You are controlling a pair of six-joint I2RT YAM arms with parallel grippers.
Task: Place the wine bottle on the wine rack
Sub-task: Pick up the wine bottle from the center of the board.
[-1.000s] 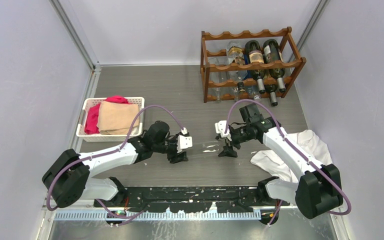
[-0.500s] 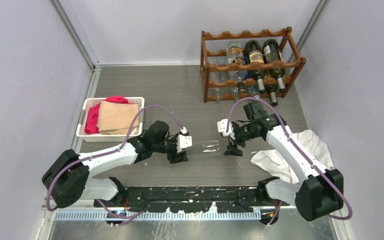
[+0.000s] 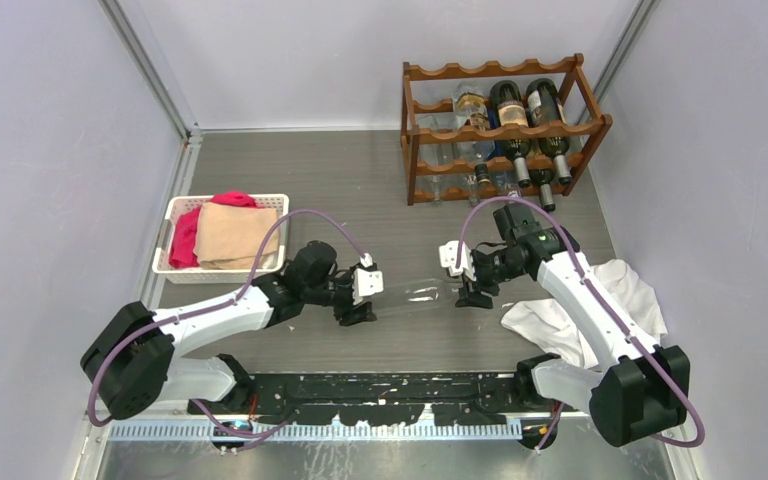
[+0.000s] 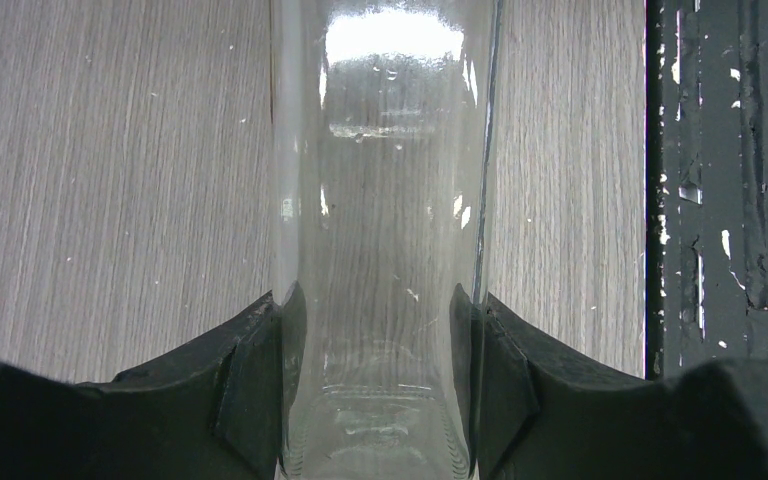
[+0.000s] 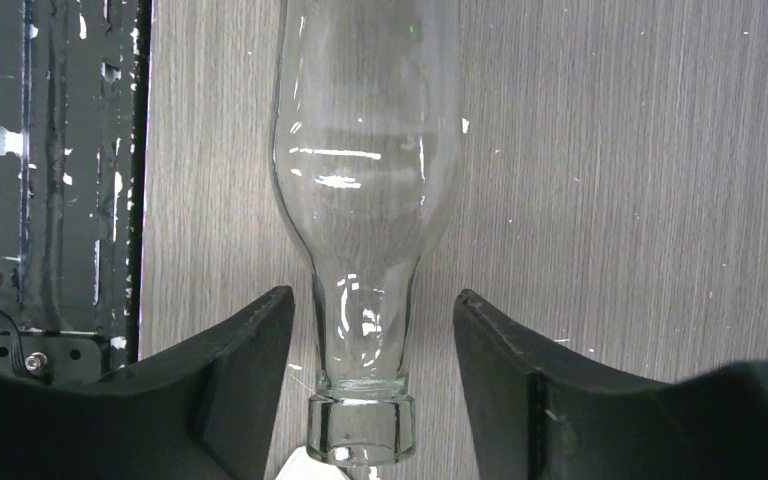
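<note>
Two arms (image 3: 222,312) low, left tool (image 4: 380,320) gripping bottle (image 4: 385,150), right tool (image 5: 372,315) astride neck (image 5: 362,345)

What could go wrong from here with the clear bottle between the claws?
The right claw straddles the clear bottle at its neck without touching; closing off-centre could slip on glass. Only the left claw grips it, near its base; lifting might tilt it. The wine rack already holds bottles it could knock.
</note>
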